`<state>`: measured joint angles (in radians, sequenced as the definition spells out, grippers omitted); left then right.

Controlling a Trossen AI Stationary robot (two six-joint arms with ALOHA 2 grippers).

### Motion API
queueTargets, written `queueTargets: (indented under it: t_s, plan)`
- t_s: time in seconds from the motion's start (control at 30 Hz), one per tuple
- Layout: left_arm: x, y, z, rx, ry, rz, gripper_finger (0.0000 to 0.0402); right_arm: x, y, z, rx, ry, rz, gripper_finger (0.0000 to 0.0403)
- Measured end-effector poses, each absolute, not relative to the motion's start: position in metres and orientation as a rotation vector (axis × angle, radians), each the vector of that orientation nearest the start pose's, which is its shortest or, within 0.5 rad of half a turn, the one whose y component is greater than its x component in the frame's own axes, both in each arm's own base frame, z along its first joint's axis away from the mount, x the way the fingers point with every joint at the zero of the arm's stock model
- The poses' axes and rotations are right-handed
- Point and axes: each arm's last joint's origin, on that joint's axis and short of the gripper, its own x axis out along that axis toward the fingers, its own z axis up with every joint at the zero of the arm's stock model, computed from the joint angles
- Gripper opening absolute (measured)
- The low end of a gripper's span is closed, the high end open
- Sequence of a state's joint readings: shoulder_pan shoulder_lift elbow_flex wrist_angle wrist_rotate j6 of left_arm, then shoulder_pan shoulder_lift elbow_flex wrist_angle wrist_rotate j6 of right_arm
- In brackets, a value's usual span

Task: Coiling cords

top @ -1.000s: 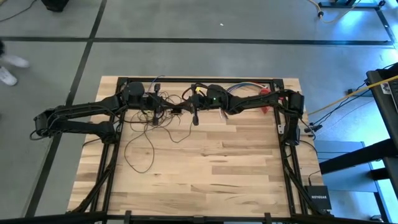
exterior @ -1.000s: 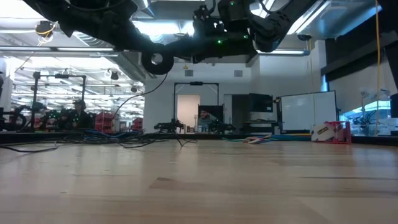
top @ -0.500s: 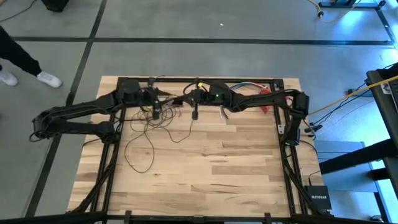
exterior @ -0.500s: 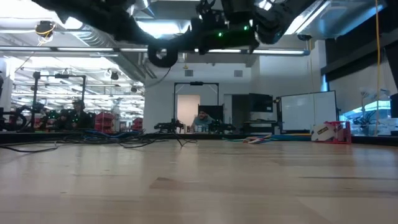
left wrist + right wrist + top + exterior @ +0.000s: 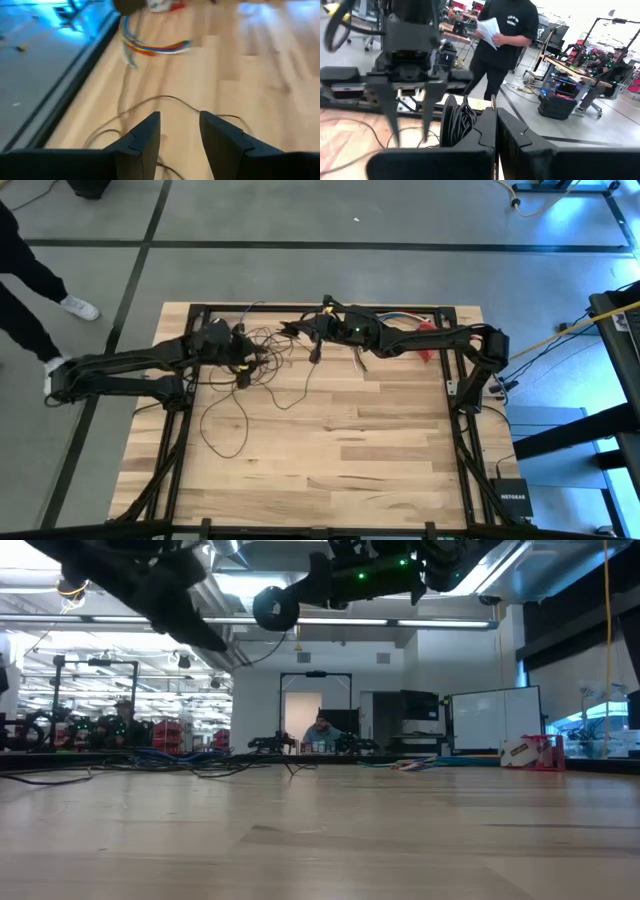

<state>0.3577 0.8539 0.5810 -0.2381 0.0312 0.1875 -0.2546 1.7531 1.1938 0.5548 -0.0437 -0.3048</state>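
The left gripper (image 5: pixel 179 137) stands parted and empty above the cords (image 5: pixel 240 395), whose loose loops sprawl below and beside it. The right gripper (image 5: pixel 495 131) is pinched shut on the thin rim of a spool of coiled cord. With one claw open, the coil may sag and unwind.

In the high view the cords (image 5: pixel 262 352) tangle beneath both arms near the bench's (image 5: pixel 330 450) twelve o'clock edge, so their ends and the puck cannot be picked out. The person (image 5: pixel 502 35) in the right wrist view is cut off at the top. The multicoloured wires (image 5: pixel 150 46) are blurred in the left wrist view.
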Motion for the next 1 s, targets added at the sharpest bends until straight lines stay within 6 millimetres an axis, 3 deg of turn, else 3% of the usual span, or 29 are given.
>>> queueTargets:
  t_s: [0.23, 0.7, 1.0]
  plan:
    - [0.182, 0.069, 0.239, 0.158, 0.55, 0.389, 0.0131, 0.392, -0.098, 0.282, -0.32, 0.053, -0.199, 0.0007]
    - [0.208, 0.076, 0.211, 0.14, 0.639, 0.294, 0.0131, 0.393, -0.093, 0.281, -0.347, 0.066, -0.184, 0.0007]
    - [0.217, 0.079, 0.204, 0.14, 0.636, 0.296, 0.0131, 0.393, -0.093, 0.281, -0.347, 0.068, -0.183, 0.0008]
